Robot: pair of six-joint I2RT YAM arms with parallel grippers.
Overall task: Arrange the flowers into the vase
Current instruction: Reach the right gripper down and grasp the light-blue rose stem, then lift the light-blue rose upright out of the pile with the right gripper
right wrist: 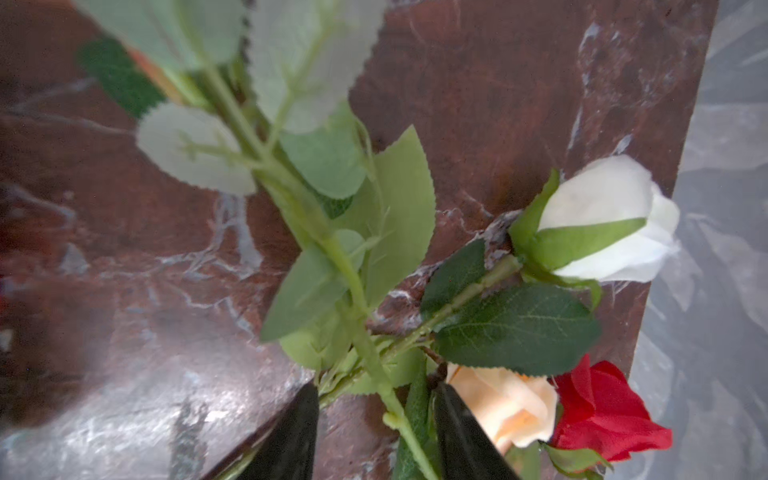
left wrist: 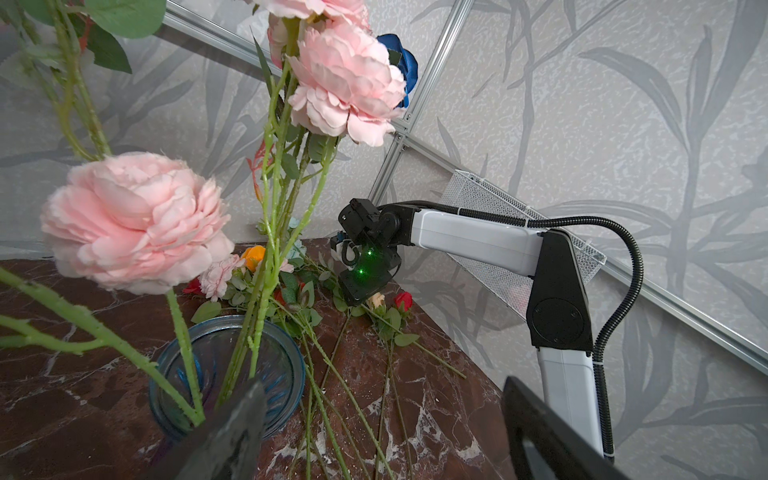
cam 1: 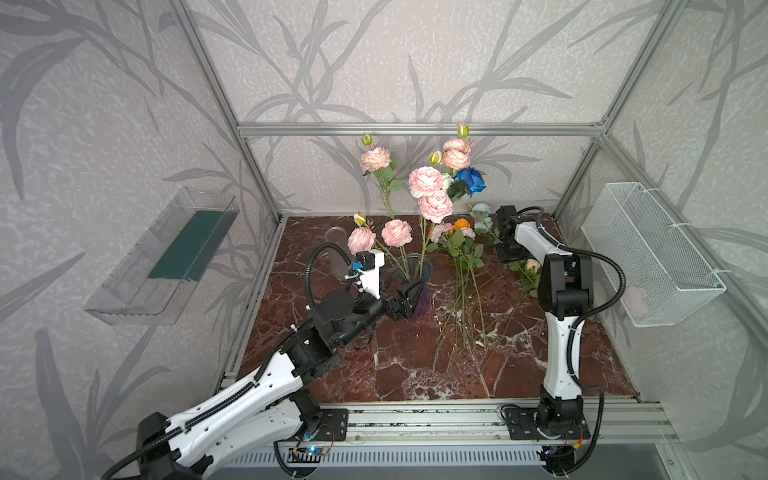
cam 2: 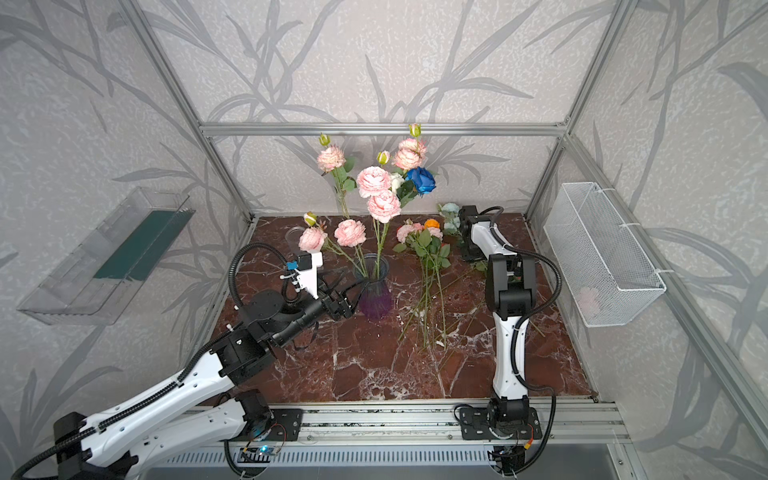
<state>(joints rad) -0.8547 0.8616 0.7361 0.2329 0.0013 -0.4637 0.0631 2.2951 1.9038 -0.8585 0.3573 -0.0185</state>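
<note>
Vase (cam 2: 376,299) stands upright near the middle of the table (cam 2: 374,365) in both top views. It holds several pink blooms (cam 2: 384,205), with a blue rose (cam 2: 422,180) among them. Other flowers (cam 2: 428,249) lie loose on the table just right of the vase with their stems crossing, and more lie by the far right corner.

Left gripper (cam 2: 343,297): jaws wide apart, holding nothing. One finger (left wrist: 232,432) sits just beside the vase wall.

Right gripper (right wrist: 376,390): pointed down over the corner flowers, jaws partly apart, one on each side of a green stem (right wrist: 353,299). Bare table shows between one jaw and the stem, so the stem is judged not clamped.

Hazards:
- Tipping. The vase carries tall, top-heavy stems, and a sideways nudge from the nearby left finger could topple it.
- Snagging. The straddled stem crosses the stem of a white rose (right wrist: 602,220), and a cream rose (right wrist: 503,403) and a red rose (right wrist: 598,407) lie just beside one jaw. Closing here could trap a leaf or a second stem and drag the neighbours along.
- Swivel. A thin stem gripped at one spot may pivot, and its long end may sweep into the standing blooms.

Markings: no brand, label or writing is legible. Indicators include a green light (left wrist: 365,268) on the right arm's wrist.
</note>
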